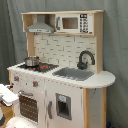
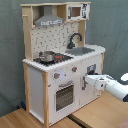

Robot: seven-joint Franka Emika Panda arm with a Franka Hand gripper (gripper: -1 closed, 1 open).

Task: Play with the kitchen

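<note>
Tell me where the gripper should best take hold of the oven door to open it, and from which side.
Probably by the handle, the dark grey bar running level across the top of the oven door. Come straight at the kitchen's front, closing from above and below, since the bar lies horizontal and stands off the panel. The gripper sits by the cabinet front to the second exterior view's right of the door.

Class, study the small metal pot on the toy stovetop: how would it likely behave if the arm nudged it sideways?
The pot looks small and shiny, so it is probably light and would slide on the smooth stovetop. It looks squat, so tipping seems unlikely.
</note>
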